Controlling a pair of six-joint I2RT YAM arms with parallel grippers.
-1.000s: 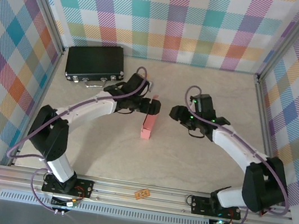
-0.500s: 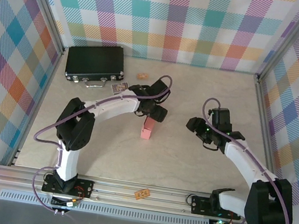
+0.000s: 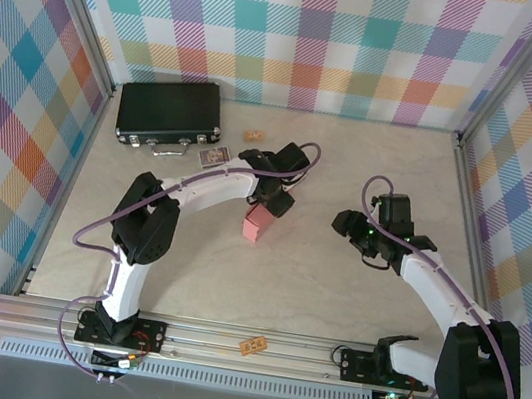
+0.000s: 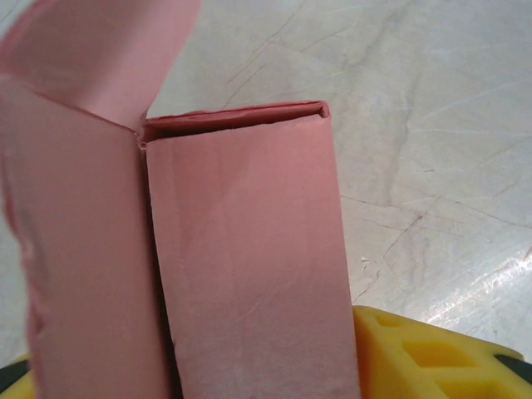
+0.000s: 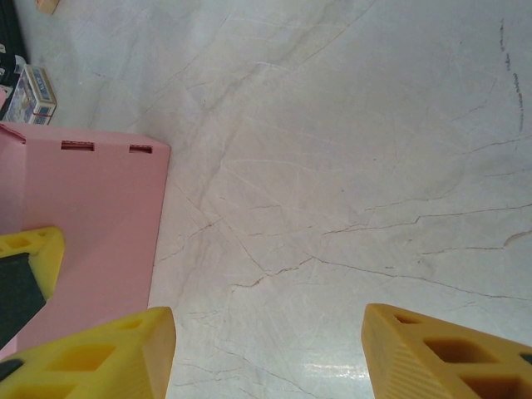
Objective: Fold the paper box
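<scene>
1. Paper box (image 4: 241, 249) sits between the yellow fingers (image 4: 432, 353) of the left gripper (image 3: 269, 203). The jaws are closed against its sides at about half width, gripping it.
2. In the left wrist view two pink panels meet at a dark seam, and one loose flap curls off at the top left.
3. From the top view the box rests tilted on the table (image 3: 332, 291), off the near right corner of the black case (image 3: 170, 114), close to it but apart.
4. Right gripper (image 5: 274, 349): jaws wide, nothing between them, bare marbled table underneath. It is farther from the black case than the box, on the box's far side and apart from it.
5. The right wrist view catches a pink panel with two small slots at its left edge.
6. A small printed carton (image 3: 214, 157) lies just beside the black case's near edge.
7. A tan scrap (image 3: 253, 136) lies near the case's right end.
</scene>
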